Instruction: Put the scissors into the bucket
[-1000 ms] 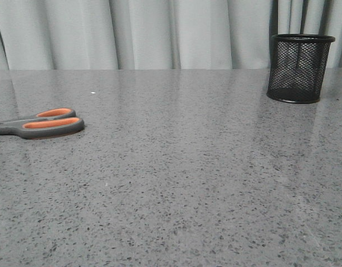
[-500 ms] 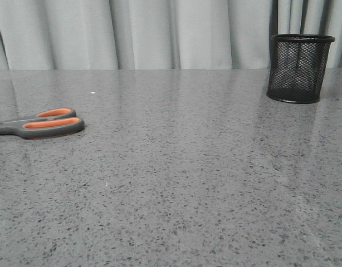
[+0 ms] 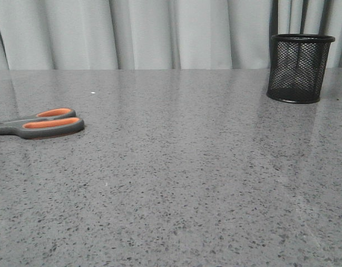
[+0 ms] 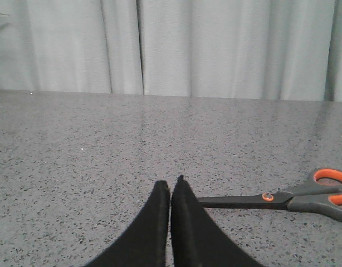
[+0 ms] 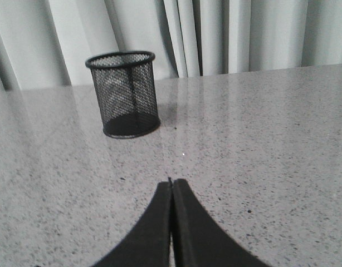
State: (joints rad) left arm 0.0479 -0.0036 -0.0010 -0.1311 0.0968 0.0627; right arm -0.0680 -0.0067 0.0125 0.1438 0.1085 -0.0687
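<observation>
Grey speckled stone: the desk [image 3: 176, 167] carries both task things, well apart from each other.
Front view, scissors: the scissors [image 3: 40, 124] lie flat at the left edge of the frame, orange-lined loops toward the middle, blades running out of frame to the left.
Front view, bucket: the bucket [image 3: 299, 68] stands upright at the upper right, against the curtain [image 3: 160, 33]; neither of my arms shows here.
Left wrist view, end effector: my left end effector [image 4: 170, 189] has its fingers pressed together, holding nothing.
Left wrist view, scissors: they lie in the lower right of the frame, long axis nearly crosswise to my fingers, blade tip just beside the fingertips, handles cut by the right edge.
Right wrist view, end effector: my right end effector [image 5: 171, 186] is likewise closed and empty.
Right wrist view, bucket: upper left of the frame, ahead of the fingertips and apart from them.
Judgement: my left arm is nearer the scissors, so the pick falls to it; the fingers must first part.
</observation>
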